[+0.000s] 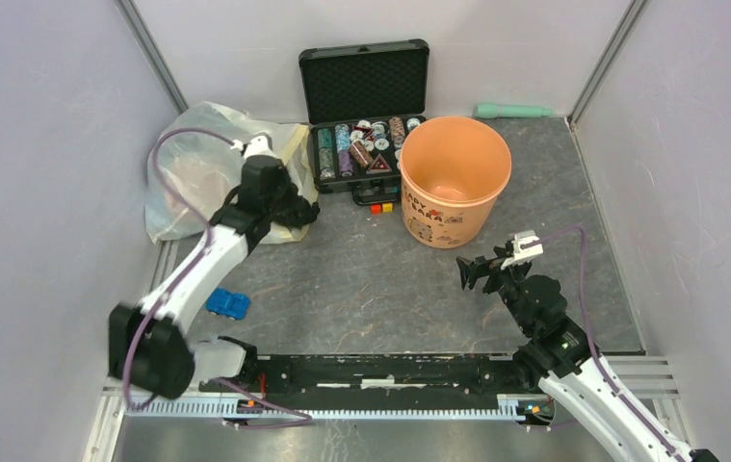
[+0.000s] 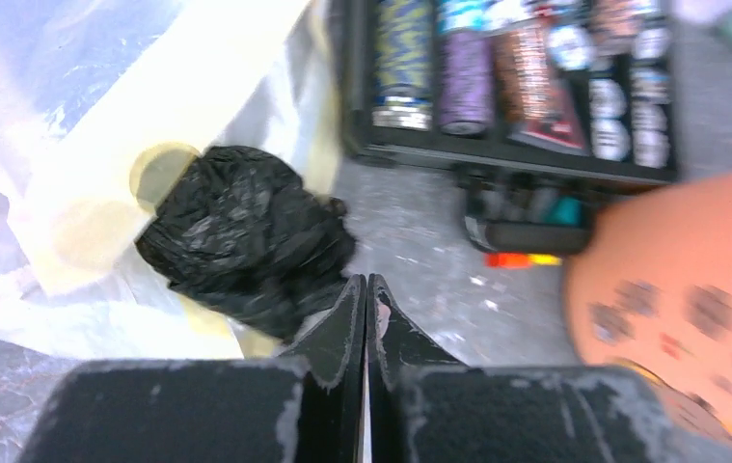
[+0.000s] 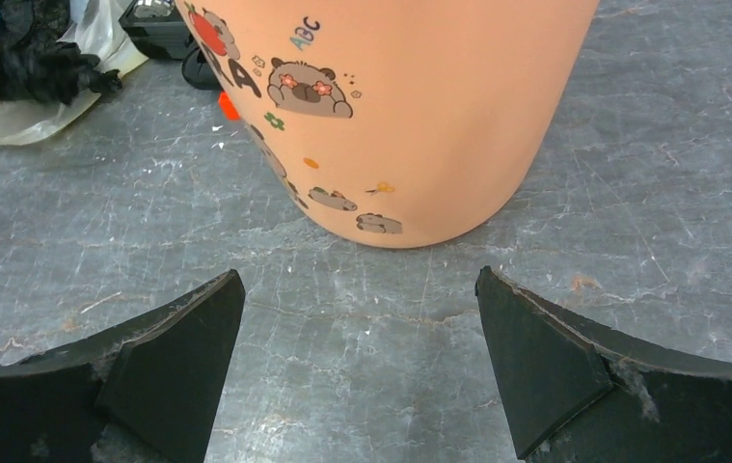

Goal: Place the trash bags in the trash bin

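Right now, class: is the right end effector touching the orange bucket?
Apart. The right wrist view shows bare table between the right end effector and the orange bucket.

My left arm (image 1: 197, 274) rose from its base at the near-left corner, the forearm slanting away and to the right. The wrist was bent so that my left hand (image 2: 366, 282) pointed down toward the far-left part of the counter (image 1: 361, 279). Its two fingers (image 2: 338, 328) were pressed flat together, tip against tip, with only a hairline seam between them. My right arm (image 1: 592, 390) came up from the near-right corner and folded inward, carrying my right hand (image 3: 357, 280) aimed away from me. That hand was spread wide, both worn black tips well above the counter.
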`<state>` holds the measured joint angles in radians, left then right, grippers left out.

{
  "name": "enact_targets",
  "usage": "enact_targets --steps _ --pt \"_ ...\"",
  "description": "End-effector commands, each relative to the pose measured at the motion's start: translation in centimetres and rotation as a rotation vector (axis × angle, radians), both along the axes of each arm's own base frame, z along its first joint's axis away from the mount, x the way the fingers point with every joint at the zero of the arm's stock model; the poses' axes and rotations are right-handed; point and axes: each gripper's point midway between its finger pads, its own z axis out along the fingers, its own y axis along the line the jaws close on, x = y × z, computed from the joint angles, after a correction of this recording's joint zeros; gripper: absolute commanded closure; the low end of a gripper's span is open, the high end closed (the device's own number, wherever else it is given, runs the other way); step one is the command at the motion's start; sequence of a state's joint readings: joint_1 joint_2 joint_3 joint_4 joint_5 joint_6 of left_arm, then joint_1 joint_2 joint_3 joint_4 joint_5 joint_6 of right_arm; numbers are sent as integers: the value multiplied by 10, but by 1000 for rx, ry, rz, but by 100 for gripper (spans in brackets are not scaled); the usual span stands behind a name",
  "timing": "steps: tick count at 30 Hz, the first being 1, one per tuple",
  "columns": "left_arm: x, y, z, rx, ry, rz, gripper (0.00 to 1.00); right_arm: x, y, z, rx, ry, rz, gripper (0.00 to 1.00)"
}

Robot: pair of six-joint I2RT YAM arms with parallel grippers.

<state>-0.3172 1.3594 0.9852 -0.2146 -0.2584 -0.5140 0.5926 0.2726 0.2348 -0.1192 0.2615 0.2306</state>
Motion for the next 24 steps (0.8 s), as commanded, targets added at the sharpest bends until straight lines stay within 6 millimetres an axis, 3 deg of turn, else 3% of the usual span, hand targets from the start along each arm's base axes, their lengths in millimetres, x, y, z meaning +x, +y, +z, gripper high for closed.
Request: enact_targets --steps 1,4,5,7,8,11,14,17,24 --pt "-55 -35 45 -238 -59 -160 98 -6 6 9 37 -11 43 2" --pt "-96 -80 71 -503 -88 -352 98 -13 20 11 59 -11 131 2" --pt "-108 -90 82 -569 -106 -401 98 -17 27 12 65 -7 171 2" --pt "-122 -95 81 -568 -89 -442 94 -23 36 13 74 5 230 2" --pt "-122 -90 77 -507 -93 -436 85 -24 38 11 76 17 245 2" --pt "-112 -54 48 -292 -31 -285 43 -29 43 10 93 41 273 2" --pt "-98 -18 26 -139 -16 -115 23 -31 43 8 103 51 273 2" --pt "-84 5 13 -45 -37 -4 16 -33 41 9 108 50 270 2" --pt "-53 27 -17 236 22 27 19 -35 36 11 92 53 252 2"
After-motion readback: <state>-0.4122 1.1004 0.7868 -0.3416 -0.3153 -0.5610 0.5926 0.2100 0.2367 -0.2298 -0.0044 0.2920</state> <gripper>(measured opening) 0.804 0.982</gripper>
